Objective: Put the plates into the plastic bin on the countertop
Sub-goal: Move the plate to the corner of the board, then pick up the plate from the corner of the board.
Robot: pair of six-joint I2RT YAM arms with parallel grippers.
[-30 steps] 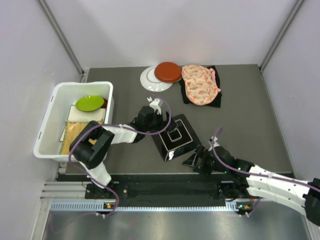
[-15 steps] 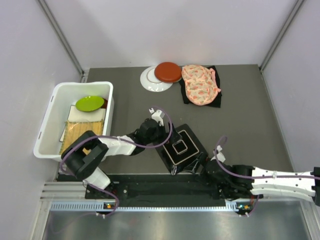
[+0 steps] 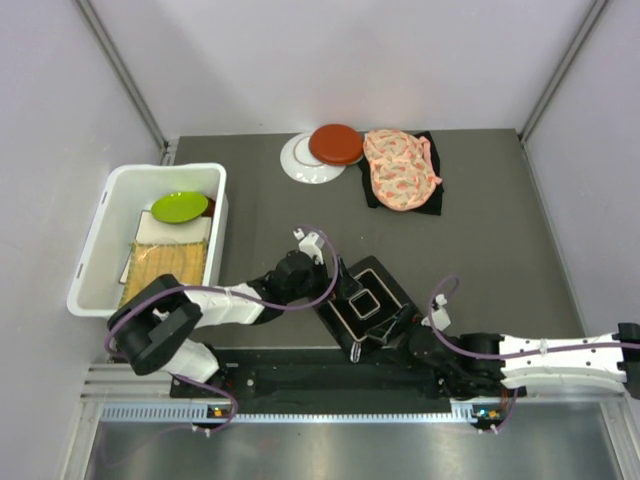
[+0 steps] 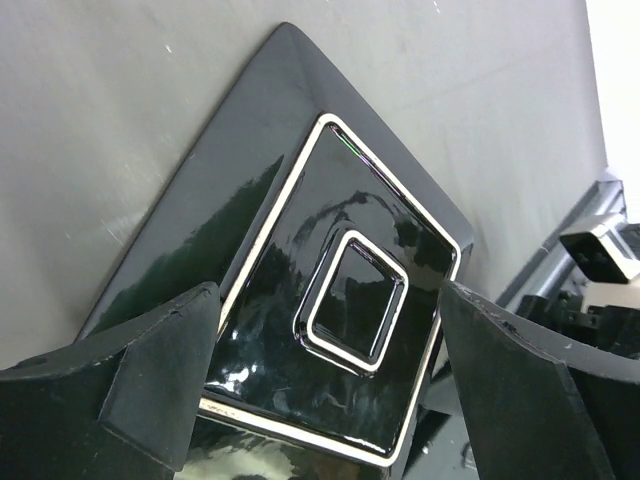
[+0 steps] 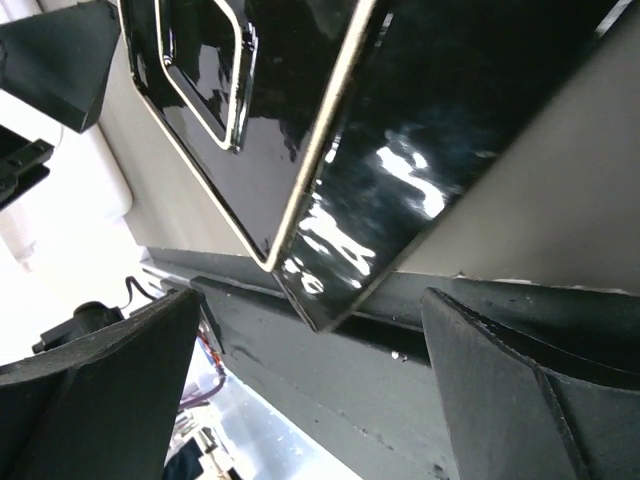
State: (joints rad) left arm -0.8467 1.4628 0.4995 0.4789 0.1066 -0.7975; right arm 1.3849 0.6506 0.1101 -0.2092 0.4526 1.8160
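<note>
A glossy black square plate (image 3: 368, 300) with a white outline lies on the countertop (image 3: 500, 250) at its front edge. In the right wrist view one corner of the plate (image 5: 400, 150) pokes out past that edge. My left gripper (image 3: 338, 288) is open, and in the left wrist view it (image 4: 330, 400) straddles the plate (image 4: 340, 290) without touching it. My right gripper (image 3: 398, 336) is open near the plate's overhanging corner, with nothing between its fingers (image 5: 530, 400). A red plate (image 3: 336, 144) overlaps a white plate (image 3: 299, 160) at the back. The plastic bin (image 3: 100, 235) stands at the left.
The bin holds a lime plate (image 3: 180, 207), a cream square plate (image 3: 170, 230) and a yellow woven plate (image 3: 160, 272). A pink floral fabric piece (image 3: 400, 170) lies on a black cloth (image 3: 432, 202) at the back right. Pale walls close in both sides.
The black plate has slid toward the front edge and slightly right, with the left gripper following it. The right gripper has stayed near the front edge.
</note>
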